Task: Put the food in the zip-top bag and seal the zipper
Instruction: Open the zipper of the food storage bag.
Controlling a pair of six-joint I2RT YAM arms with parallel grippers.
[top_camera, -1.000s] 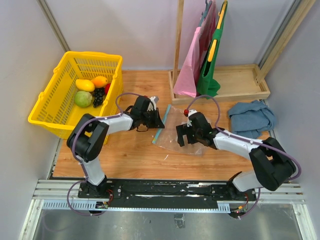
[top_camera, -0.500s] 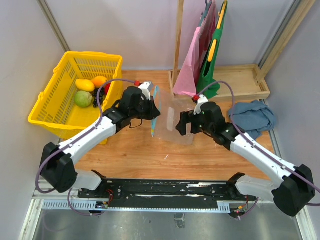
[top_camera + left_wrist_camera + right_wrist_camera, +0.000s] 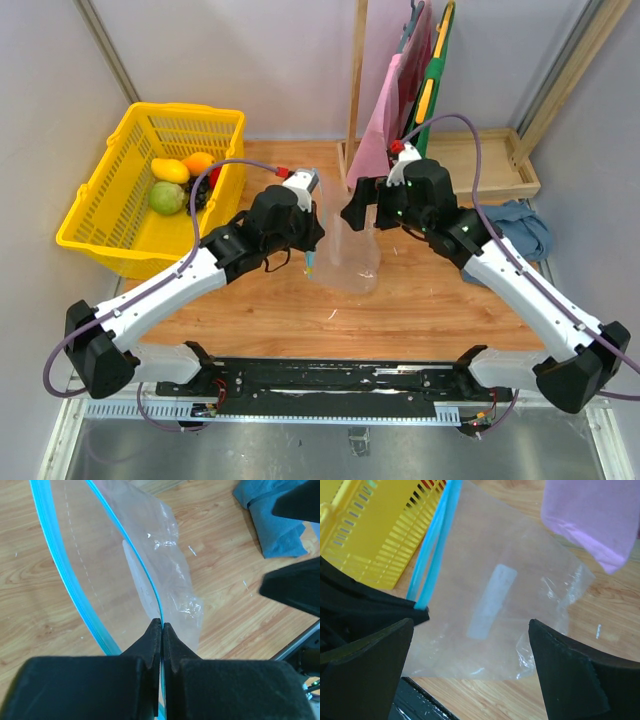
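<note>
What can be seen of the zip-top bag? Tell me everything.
The zip-top bag is clear, floppy plastic with a whitish label patch and a light-blue zipper along its mouth. The mouth gapes open, its two blue lips apart, and nothing shows inside. The left hand is shut on one lip, holding the bag up; its bottom sags toward the wooden table. The right hand is open, not gripping it.

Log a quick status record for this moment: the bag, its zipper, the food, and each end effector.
zip-top bag: held up by its mouth edge, nothing inside
zipper: open, its two blue strips parted
food: in the yellow basket
left end effector: shut on the zipper
right end effector: open, at the bag, gripping nothing
</note>
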